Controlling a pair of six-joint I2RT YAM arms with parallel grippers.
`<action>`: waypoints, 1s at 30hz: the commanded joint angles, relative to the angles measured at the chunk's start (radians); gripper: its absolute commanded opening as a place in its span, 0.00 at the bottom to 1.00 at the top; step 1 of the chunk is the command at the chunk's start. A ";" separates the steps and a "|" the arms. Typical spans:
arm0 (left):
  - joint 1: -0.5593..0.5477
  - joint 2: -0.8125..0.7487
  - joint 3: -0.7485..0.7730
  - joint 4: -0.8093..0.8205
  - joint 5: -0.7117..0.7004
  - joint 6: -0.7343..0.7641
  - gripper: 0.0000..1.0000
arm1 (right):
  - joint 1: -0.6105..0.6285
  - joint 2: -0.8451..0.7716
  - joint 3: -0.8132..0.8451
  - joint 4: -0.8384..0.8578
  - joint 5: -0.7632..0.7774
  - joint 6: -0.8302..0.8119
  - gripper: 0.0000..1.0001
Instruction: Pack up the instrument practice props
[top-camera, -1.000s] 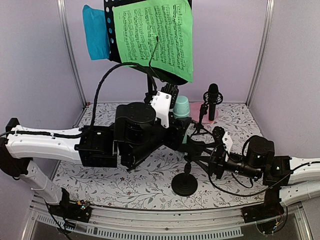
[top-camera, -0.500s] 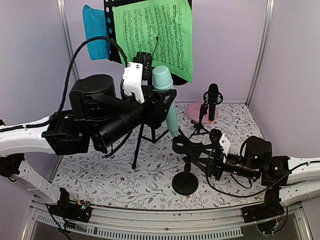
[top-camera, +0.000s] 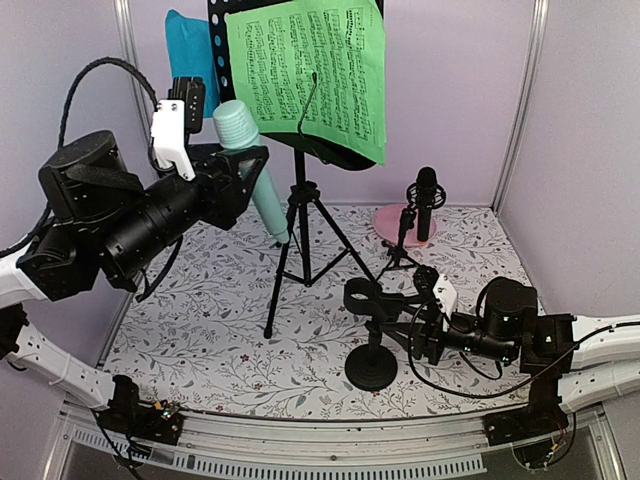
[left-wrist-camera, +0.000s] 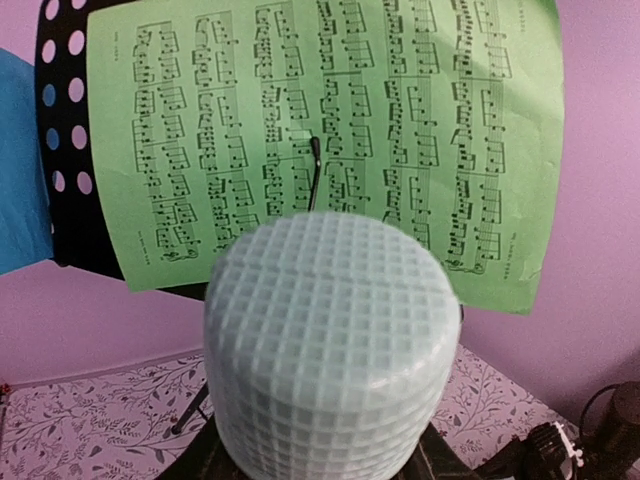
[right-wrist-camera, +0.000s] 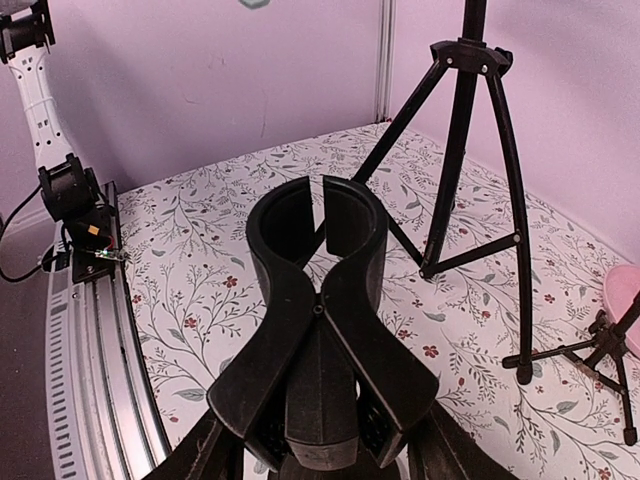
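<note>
Left gripper (top-camera: 238, 172), raised left of the black sheet-music rack (top-camera: 217, 40) bearing the green sheet (top-camera: 305, 70), clamps the mint-green microphone (top-camera: 262, 195) aloft, while the right gripper (top-camera: 425, 320) grips the round-based mic support (top-camera: 372, 368) standing on the table (top-camera: 200, 340).

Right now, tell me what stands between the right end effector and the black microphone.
Nothing visible stands between them. The right end effector is shut on the mic support; the black microphone stands behind it on a small tripod, and the rack stands off to the left.
</note>
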 joint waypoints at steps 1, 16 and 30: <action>0.021 -0.101 -0.114 -0.120 -0.103 -0.057 0.32 | 0.001 0.001 -0.014 0.017 0.003 0.022 0.01; 0.244 -0.264 -0.309 -0.479 0.108 -0.450 0.30 | 0.002 -0.062 -0.033 -0.009 0.052 0.115 0.60; 0.640 -0.148 -0.385 -0.535 0.657 -0.491 0.30 | 0.001 -0.072 0.076 -0.134 0.065 0.152 0.99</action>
